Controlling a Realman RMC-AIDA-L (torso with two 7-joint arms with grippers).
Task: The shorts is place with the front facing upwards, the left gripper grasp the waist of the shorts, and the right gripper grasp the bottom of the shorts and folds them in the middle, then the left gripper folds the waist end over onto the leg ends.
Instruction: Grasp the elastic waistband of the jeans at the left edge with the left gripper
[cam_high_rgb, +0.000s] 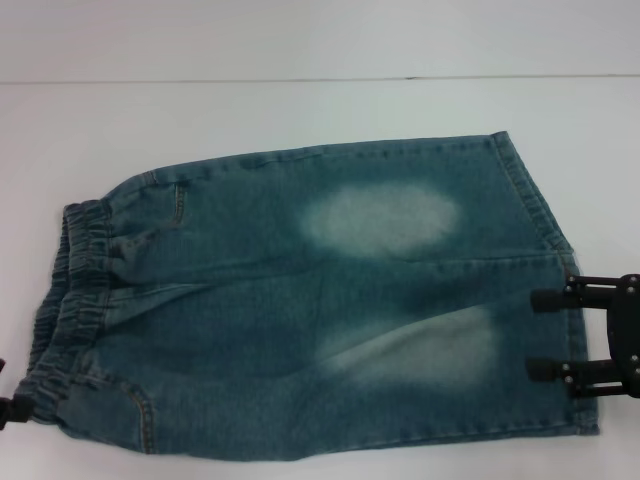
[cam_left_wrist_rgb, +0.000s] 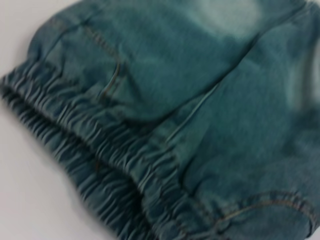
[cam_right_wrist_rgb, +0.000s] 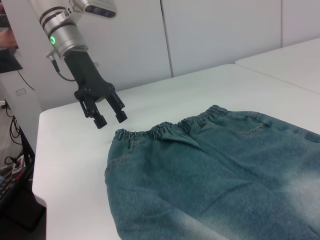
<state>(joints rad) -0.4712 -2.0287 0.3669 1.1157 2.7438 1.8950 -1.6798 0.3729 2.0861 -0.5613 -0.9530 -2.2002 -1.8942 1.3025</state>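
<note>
Across the white surface (cam_high_rgb: 300, 110), faded blue-green denim shorts (cam_high_rgb: 320, 300) lie flat, neither end gripped.

Ruffled elastic waist (cam_high_rgb: 70, 290) sits left, stitched leg hems (cam_high_rgb: 545, 230) right; the unlabelled black left claw (cam_right_wrist_rgb: 106, 111) hovers above the waist corner, fingers apart, and the black right claw (cam_high_rgb: 548, 335) waits spread at the hem. Either could pinch only one layer, so the fold would drag askew.

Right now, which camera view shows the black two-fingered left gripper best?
The right wrist view: the whole left gripper hangs open above the white table, beside the ruffled waist. The head view shows only its tip; the left wrist view shows none.
</note>
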